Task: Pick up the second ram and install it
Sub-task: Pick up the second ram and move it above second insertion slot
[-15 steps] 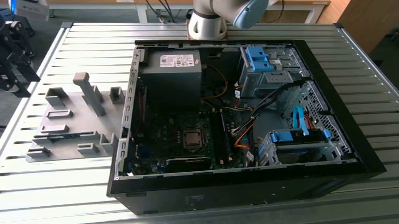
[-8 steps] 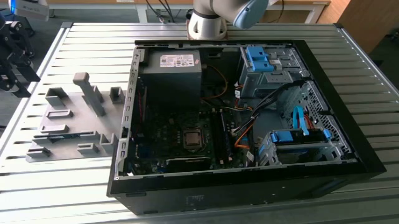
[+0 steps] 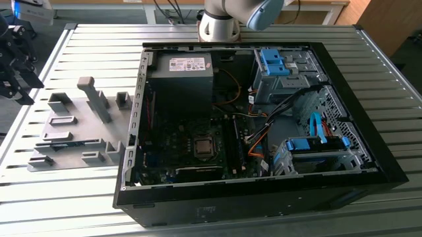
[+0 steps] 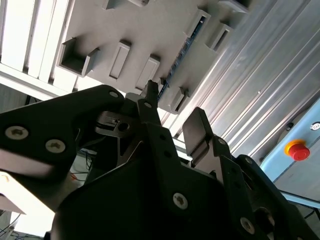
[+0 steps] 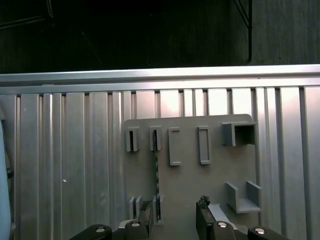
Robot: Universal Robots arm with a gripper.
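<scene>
One second ram [image 5: 156, 175] is sitting edge-up in the gray holder plate [image 5: 215, 182], its length running straight away from the tool [image 5: 175, 212], which is hovering open and empty near its end.

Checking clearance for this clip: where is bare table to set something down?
Bare slatted aluminium table lies between the grey holder plate and the near edge, and at the exterior view's right of the open black computer case. Crowded: the plate's blocks and the case interior.
</scene>
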